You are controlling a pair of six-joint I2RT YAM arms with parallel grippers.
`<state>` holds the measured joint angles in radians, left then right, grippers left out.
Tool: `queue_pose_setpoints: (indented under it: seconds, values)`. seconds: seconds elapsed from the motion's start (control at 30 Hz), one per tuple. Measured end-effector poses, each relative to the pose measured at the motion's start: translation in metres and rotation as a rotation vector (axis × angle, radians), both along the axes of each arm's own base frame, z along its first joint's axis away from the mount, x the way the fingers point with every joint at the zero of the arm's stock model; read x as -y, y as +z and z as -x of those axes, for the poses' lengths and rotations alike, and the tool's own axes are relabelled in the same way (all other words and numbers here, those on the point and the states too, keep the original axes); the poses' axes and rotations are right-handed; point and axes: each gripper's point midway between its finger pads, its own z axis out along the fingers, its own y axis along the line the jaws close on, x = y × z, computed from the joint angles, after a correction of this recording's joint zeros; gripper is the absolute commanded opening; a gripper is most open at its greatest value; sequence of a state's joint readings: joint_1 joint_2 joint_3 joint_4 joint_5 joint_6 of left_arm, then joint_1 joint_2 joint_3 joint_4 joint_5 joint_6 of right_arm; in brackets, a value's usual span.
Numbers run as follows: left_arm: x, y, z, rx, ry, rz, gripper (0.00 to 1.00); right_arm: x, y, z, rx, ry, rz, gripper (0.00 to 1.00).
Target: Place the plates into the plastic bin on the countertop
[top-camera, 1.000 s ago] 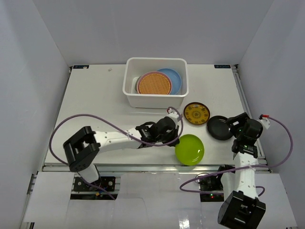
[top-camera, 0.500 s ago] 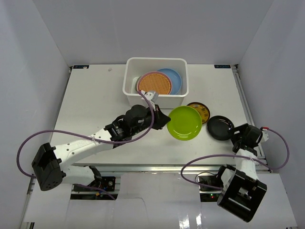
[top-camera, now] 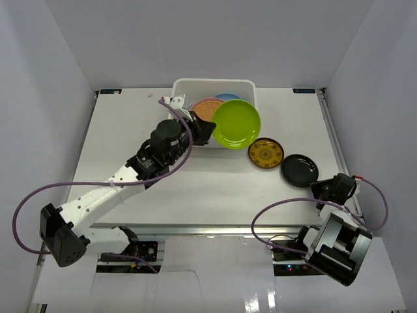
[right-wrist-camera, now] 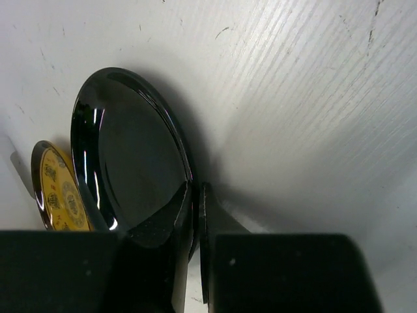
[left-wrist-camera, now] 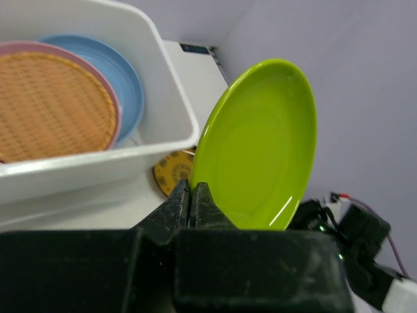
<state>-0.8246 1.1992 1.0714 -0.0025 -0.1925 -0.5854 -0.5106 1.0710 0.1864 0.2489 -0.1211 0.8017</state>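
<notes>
My left gripper is shut on the rim of a lime green plate, held tilted above the front right part of the white plastic bin. In the bin lie an orange plate on a pink one and a blue plate. On the countertop, to the right of the bin, rest a black-and-yellow plate and a black plate. My right gripper is shut on the black plate's near right rim.
White panels wall the countertop on the left, back and right. The metal rail front edge runs just behind the arm bases. Purple cables loop off both arms near the front edge.
My left arm swung the lime green plate from the front of the table up and back to the bin. My right gripper moved down and shut on the black plate's rim.
</notes>
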Motion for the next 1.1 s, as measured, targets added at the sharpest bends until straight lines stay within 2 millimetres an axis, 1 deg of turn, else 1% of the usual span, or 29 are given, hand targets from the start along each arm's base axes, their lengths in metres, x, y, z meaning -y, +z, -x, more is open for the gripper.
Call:
queue_pose_setpoints:
  seconds: [0.17, 0.23, 0.3, 0.4, 0.47, 0.57, 0.63, 0.7, 0.77, 0.83, 0.87, 0.9, 0.93, 0.97, 1.0, 1.07, 1.1]
  values:
    - [-0.015, 0.031, -0.044, 0.050, 0.139, -0.023, 0.00, 0.006, 0.011, 0.003, 0.018, -0.025, 0.030, 0.08]
    - [-0.024, 0.037, -0.065, 0.059, 0.193, -0.036, 0.00, 0.011, 0.019, 0.007, 0.017, -0.039, 0.061, 0.08]
    - [-0.032, 0.042, -0.087, 0.058, 0.241, -0.060, 0.00, 0.015, 0.035, 0.005, 0.029, -0.047, 0.087, 0.08]
    - [-0.039, 0.043, -0.121, 0.051, 0.300, -0.103, 0.00, 0.020, 0.071, -0.009, 0.112, -0.039, 0.116, 0.08]
    - [-0.040, 0.036, -0.142, 0.034, 0.320, -0.130, 0.00, 0.019, 0.091, -0.017, 0.176, -0.028, 0.120, 0.08]
    - [-0.043, 0.013, -0.173, -0.018, 0.337, -0.190, 0.00, 0.012, 0.111, -0.022, 0.249, -0.004, 0.104, 0.08]
    - [-0.046, -0.008, -0.194, -0.064, 0.337, -0.226, 0.00, 0.006, 0.126, -0.028, 0.287, 0.030, 0.085, 0.08]
    - [-0.054, -0.034, -0.210, -0.119, 0.342, -0.260, 0.00, -0.002, 0.148, -0.041, 0.335, 0.078, 0.078, 0.08]
    - [-0.063, -0.065, -0.222, -0.185, 0.340, -0.292, 0.00, -0.020, 0.174, -0.057, 0.389, 0.158, 0.088, 0.08]
    - [-0.074, -0.099, -0.229, -0.266, 0.333, -0.318, 0.00, -0.055, 0.207, -0.077, 0.445, 0.285, 0.110, 0.08]
    - [-0.077, -0.113, -0.231, -0.301, 0.324, -0.325, 0.00, -0.068, 0.219, -0.083, 0.466, 0.332, 0.118, 0.08]
    - [-0.081, -0.129, -0.233, -0.340, 0.315, -0.333, 0.00, -0.094, 0.243, -0.095, 0.514, 0.424, 0.132, 0.08]
    - [-0.085, -0.144, -0.234, -0.380, 0.307, -0.340, 0.04, -0.118, 0.260, -0.104, 0.544, 0.498, 0.139, 0.08]
    - [-0.087, -0.154, -0.235, -0.404, 0.304, -0.346, 0.22, -0.135, 0.274, -0.112, 0.572, 0.553, 0.150, 0.08]
    - [-0.089, -0.166, -0.235, -0.432, 0.297, -0.353, 0.32, -0.154, 0.287, -0.119, 0.595, 0.606, 0.160, 0.08]
    - [-0.090, -0.183, -0.234, -0.474, 0.280, -0.361, 0.55, -0.188, 0.304, -0.130, 0.633, 0.698, 0.172, 0.08]
    - [-0.088, -0.190, -0.232, -0.492, 0.269, -0.363, 0.71, -0.203, 0.309, -0.134, 0.643, 0.735, 0.176, 0.08]
